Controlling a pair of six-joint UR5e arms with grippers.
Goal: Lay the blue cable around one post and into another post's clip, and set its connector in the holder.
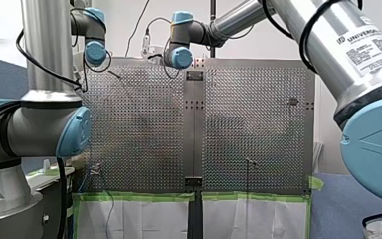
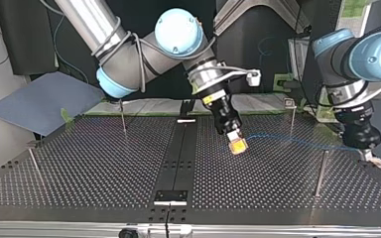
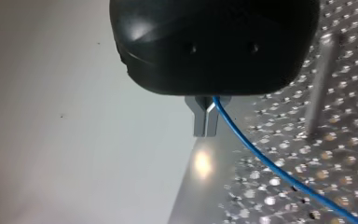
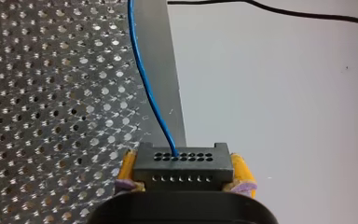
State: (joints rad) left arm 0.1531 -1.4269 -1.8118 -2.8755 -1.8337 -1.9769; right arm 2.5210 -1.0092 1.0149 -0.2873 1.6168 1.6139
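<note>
Blue cable (image 4: 142,70) runs ahead from black connector (image 4: 182,161), clamped in right gripper (image 4: 185,173) btwn yellow pads (image 4: 242,171). Left gripper (image 3: 206,122) pinches cable further along, prob. keeping it taut for routing.

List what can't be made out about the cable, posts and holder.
Thin blue cable: not traceable in the front view, too thin.
Slim metal posts: clips too small in the top view.
Black multi-hole connector: its sides covered by yellow pads in the right wrist view.
Holder: not identifiable in any view.
</note>
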